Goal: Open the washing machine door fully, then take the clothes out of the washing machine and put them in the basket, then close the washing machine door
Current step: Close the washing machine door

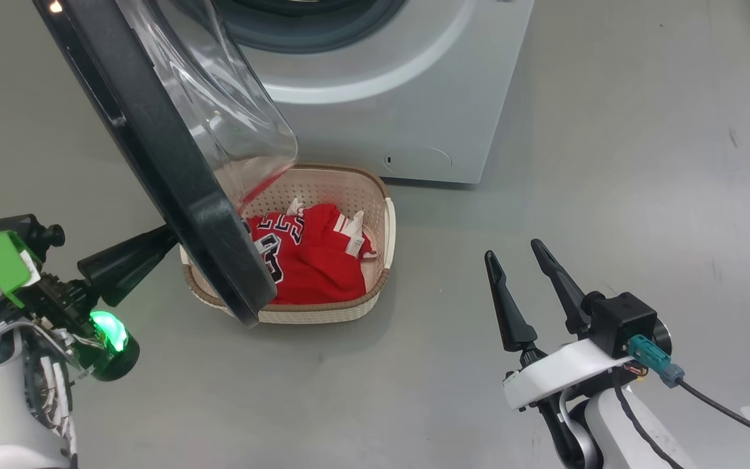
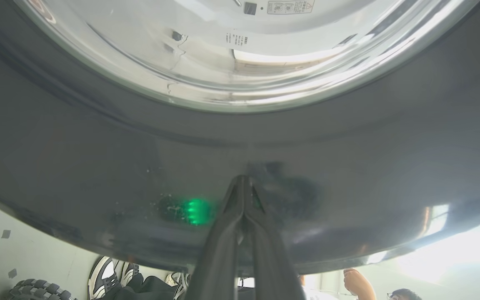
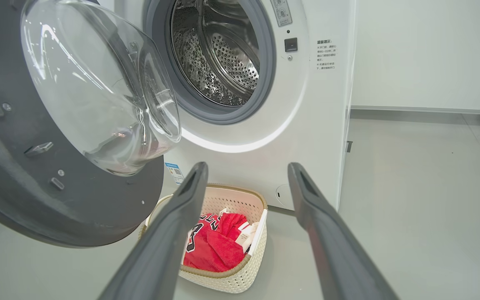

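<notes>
**Pressing on the door with the wash already out**

The left gripper [image 2: 244, 183] has its jaws closed on nothing. Its tips are together and set against the glossy outer ring of the door [image 1: 173, 163], low on that ring. The right gripper [image 1: 512, 248] hangs with jaws wide apart and empty over bare floor [image 1: 609, 163], well apart from door and basket. The door stands part open, its glass bowl and lower edge hanging over the left side of the basket [image 1: 342, 170]. The basket sits on the floor just in front of the washer [image 1: 414, 98]. The clothes [image 1: 316, 260] lie heaped in the basket, and the drum [image 3: 223, 54] looks empty.

By this reading, only the closing is left. Pinched tips on a slick, curved face could skate sideways and lose the door partway. Too soft a shove may leave it unlatched. The door sweeps close over the basket, so a raised fold or the rim might snag its lower edge, though the clearance cannot be judged from these views.
</notes>
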{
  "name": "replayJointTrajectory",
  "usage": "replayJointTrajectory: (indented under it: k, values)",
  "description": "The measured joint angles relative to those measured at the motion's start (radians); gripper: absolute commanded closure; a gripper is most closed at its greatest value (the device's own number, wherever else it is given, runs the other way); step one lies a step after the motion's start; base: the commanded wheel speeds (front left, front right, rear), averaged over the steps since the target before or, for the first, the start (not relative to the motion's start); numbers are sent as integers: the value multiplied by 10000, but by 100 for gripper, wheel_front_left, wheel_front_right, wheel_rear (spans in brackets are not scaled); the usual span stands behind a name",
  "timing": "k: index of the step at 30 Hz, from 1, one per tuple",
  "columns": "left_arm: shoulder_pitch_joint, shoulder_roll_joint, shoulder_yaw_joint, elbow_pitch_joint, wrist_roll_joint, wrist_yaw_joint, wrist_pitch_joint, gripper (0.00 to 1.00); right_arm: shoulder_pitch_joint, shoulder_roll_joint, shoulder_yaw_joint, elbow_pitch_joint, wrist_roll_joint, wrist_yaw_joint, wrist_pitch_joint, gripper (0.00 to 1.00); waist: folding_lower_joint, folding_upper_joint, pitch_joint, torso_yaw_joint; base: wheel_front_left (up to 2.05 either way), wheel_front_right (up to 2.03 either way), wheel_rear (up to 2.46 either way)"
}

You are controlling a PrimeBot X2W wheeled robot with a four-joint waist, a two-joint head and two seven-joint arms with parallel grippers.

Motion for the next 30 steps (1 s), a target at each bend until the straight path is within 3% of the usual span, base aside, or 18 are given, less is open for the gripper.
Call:
replayJointTrajectory:
  k: [18, 30]
  values:
    - [40, 12, -1233, -1346, -780, 305, -2033, 100, -2, 29, -2, -418, 136, -88, -19, 0, 0, 0, 502, -1617, 0, 0, 0]
    - [-8, 10, -1488, -1601, -857, 589, -4475, 100, -9, 42, 161, -752, 639, -228, -77, 0, 0, 0, 937, -2871, 0, 0, 0]
